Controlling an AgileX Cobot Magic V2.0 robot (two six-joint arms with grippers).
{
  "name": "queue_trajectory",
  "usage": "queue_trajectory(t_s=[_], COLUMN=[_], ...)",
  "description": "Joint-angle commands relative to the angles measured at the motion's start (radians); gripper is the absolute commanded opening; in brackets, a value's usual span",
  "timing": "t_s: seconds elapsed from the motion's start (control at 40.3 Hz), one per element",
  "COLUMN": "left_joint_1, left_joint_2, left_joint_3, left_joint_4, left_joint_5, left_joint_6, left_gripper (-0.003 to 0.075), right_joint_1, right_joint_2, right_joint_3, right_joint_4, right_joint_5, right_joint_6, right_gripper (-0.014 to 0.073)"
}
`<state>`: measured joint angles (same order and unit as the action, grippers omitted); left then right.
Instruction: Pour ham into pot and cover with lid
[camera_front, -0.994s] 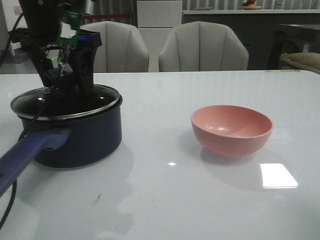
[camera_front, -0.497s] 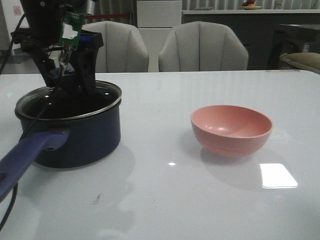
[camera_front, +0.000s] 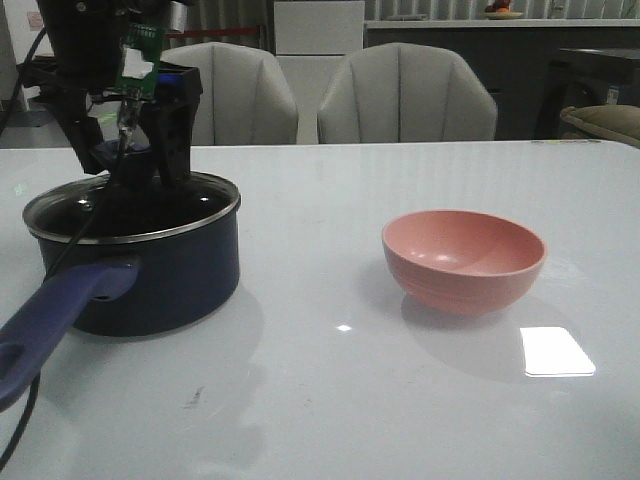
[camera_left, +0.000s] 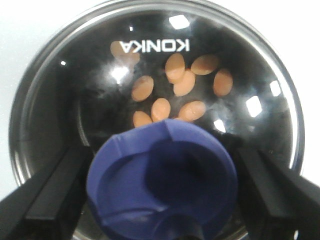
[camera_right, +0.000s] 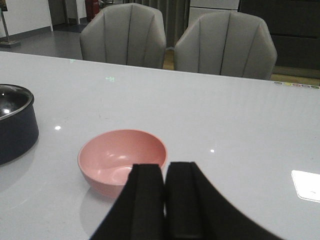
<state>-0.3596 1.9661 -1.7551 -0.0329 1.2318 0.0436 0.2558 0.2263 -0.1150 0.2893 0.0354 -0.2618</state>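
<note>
Lid (camera_front: 130, 212) sits on pot (camera_front: 150, 270), ham (camera_left: 177, 82) inside. My left gripper (camera_left: 160, 200) spreads wide around the knob (camera_left: 162, 182). Right gripper (camera_right: 164, 200) pinched closed, empty, bowl (camera_right: 122, 159) at its 11 o'clock.

A pink bowl (camera_front: 464, 259) sits on the white table (camera_front: 400, 400), two grey chairs (camera_front: 406, 93) behind.

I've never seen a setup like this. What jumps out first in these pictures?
The dark pot on the table's left, glass lid on top and the left end effector spread open around its blue knob. Through the glass, orange ham pieces show. To the right stands an empty pink bowl.
</note>
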Motion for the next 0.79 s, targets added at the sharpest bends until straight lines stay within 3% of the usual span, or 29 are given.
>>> queue_trajectory(t_s=[0.0, 0.373, 0.546, 0.77], left_joint_1=[-0.008, -0.008, -0.008, -0.008], left_joint_2=[-0.053, -0.206, -0.369, -0.626], left_joint_3=[-0.059, -0.1, -0.032, 0.177], left_joint_4=[0.006, -0.011, -0.011, -0.011], left_joint_5=[0.037, 0.037, -0.004, -0.118], left_joint_6=[-0.001, -0.001, 0.02, 0.024], left_gripper=[0.0605, 0.0604, 0.0604, 0.0604], right_joint_1=[0.002, 0.002, 0.002, 0.002], right_joint_2=[0.007, 0.007, 0.007, 0.007], right_joint_3=[-0.028, -0.028, -0.028, -0.028], right_joint_4=[-0.004, -0.004, -0.004, -0.004], right_joint_5=[-0.077, -0.077, -0.077, -0.077], right_joint_6=[-0.001, -0.001, -0.001, -0.001], right_gripper=[0.0159, 0.0159, 0.0159, 0.0159])
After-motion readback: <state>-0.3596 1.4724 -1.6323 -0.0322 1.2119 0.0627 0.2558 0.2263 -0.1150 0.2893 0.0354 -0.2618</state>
